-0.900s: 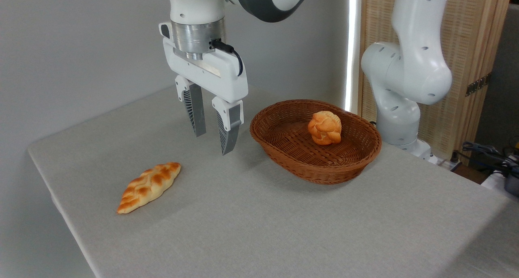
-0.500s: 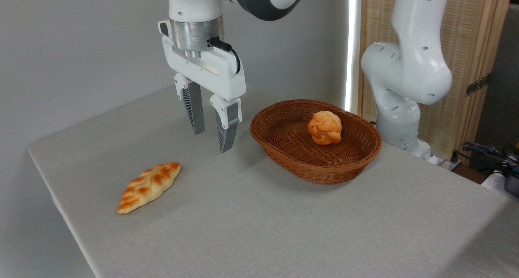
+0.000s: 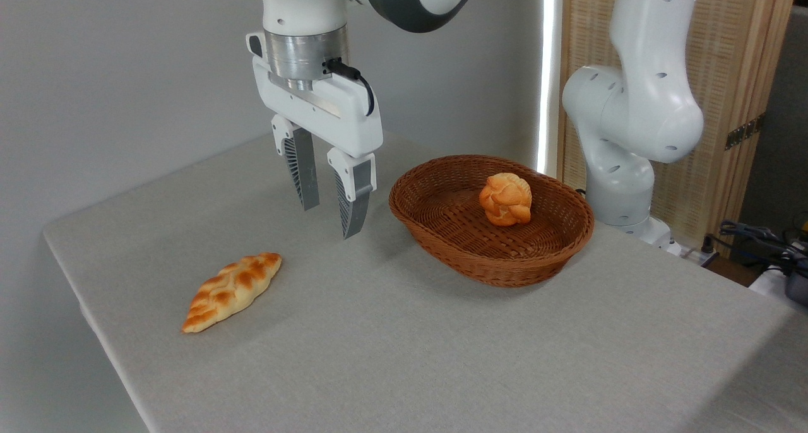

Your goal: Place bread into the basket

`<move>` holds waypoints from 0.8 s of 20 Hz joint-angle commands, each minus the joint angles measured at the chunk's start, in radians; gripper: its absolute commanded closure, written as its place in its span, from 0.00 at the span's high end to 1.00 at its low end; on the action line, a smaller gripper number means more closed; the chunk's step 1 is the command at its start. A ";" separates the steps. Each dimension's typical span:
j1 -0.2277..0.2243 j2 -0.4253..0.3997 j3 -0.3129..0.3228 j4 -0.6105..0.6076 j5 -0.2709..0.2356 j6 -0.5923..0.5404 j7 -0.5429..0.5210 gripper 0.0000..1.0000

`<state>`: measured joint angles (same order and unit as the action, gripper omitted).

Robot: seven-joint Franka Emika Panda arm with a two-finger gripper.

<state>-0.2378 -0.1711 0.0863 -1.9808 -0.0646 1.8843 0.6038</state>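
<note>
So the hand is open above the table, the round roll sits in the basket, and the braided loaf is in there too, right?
Not quite. The braided loaf lies on the table, left of the basket, as the camera view shows. The hand is open, and the round roll is in the basket.

A plain grey wall backs the grey-clothed table, with a slatted wooden screen at right.
</note>
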 commanded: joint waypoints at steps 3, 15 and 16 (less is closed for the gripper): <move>-0.005 0.005 -0.005 0.016 0.014 -0.022 -0.019 1.00; -0.005 -0.002 -0.003 0.016 0.014 -0.037 -0.019 1.00; -0.005 -0.002 -0.003 0.016 0.014 -0.039 -0.019 1.00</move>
<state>-0.2382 -0.1717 0.0824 -1.9808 -0.0646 1.8807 0.6038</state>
